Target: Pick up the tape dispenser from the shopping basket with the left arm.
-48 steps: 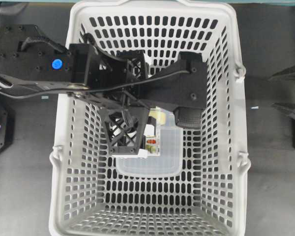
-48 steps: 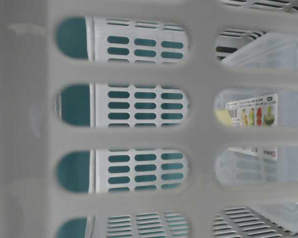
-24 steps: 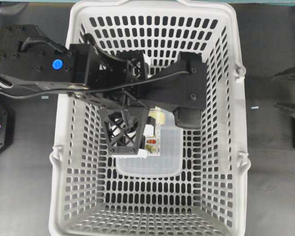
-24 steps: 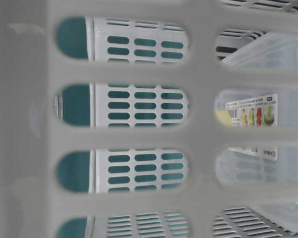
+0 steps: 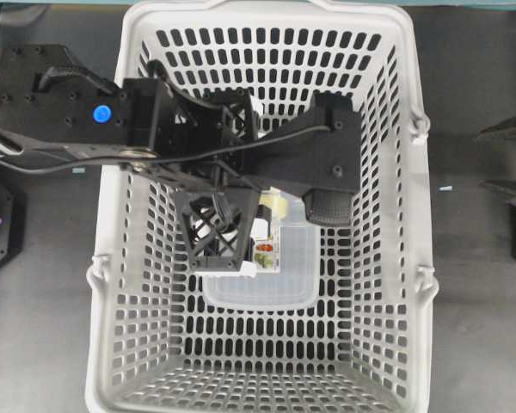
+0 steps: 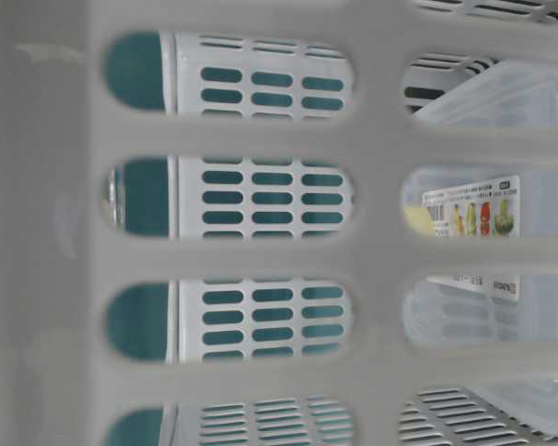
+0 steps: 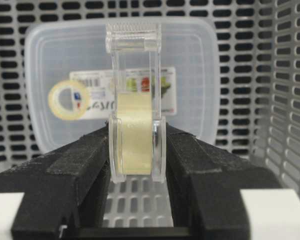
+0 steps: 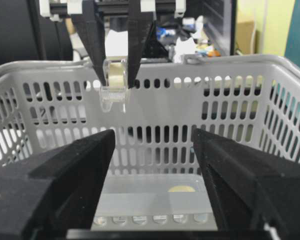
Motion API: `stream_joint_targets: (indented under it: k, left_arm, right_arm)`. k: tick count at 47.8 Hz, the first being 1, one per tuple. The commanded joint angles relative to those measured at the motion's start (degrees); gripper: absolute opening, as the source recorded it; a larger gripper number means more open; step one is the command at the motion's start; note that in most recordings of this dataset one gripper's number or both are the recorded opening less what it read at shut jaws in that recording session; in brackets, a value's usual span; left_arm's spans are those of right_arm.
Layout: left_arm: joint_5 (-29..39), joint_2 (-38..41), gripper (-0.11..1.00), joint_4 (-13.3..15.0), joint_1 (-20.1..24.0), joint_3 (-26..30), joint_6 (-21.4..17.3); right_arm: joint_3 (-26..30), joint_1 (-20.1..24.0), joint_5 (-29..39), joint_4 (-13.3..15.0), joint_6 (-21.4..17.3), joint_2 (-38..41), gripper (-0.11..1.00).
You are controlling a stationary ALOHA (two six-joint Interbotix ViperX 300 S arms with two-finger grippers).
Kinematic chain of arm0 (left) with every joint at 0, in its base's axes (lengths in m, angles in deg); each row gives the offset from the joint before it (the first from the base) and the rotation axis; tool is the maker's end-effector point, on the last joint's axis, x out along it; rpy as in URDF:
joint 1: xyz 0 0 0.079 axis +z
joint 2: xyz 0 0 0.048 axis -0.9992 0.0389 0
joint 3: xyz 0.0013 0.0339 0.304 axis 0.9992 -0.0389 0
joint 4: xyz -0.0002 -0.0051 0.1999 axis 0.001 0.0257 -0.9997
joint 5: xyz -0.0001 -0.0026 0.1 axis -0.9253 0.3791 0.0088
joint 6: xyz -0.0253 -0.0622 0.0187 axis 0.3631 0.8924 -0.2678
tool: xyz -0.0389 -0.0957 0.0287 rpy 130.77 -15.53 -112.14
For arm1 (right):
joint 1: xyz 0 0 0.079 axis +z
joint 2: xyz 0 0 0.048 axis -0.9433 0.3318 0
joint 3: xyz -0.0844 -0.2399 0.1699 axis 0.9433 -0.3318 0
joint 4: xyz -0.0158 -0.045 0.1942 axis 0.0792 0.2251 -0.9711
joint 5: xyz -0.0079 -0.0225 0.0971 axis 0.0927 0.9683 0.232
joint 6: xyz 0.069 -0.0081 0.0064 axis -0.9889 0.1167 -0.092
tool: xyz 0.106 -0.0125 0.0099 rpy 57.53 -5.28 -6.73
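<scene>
The tape dispenser (image 7: 135,100), clear plastic with a cream-yellow roll, is clamped between the black fingers of my left gripper (image 7: 135,150). The right wrist view shows it hanging from those fingers (image 8: 113,82) at about the height of the far rim of the light-grey shopping basket (image 8: 200,105). In the overhead view the left arm (image 5: 99,112) reaches over the basket (image 5: 413,258) and hides the dispenser. My right gripper (image 8: 153,165) is open and empty, facing into the basket.
A translucent rounded box (image 5: 292,275) with a printed label (image 7: 125,92) lies on the basket floor under the gripper. A loose cream tape ring (image 7: 66,99) sits by the label, on or in the box. The slotted walls (image 7: 290,100) close in all round.
The left arm has shifted very slightly, still holding the dispenser. The box, ring and right gripper have not moved.
</scene>
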Motion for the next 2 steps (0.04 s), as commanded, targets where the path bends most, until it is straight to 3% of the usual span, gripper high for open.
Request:
stream_joint_targets:
  k: [1, 2]
  left_arm:
    - [-0.2, -0.9, 0.29, -0.2, 0.1, 0.3, -0.1]
    - [-0.2, -1.0, 0.29, -0.2, 0.1, 0.3, -0.1]
  right_arm:
    - [0.4, -0.1, -0.3, -0.2, 0.1, 0.2, 0.62]
    - [0.3, -0.1, -0.3, -0.2, 0.1, 0.2, 0.62]
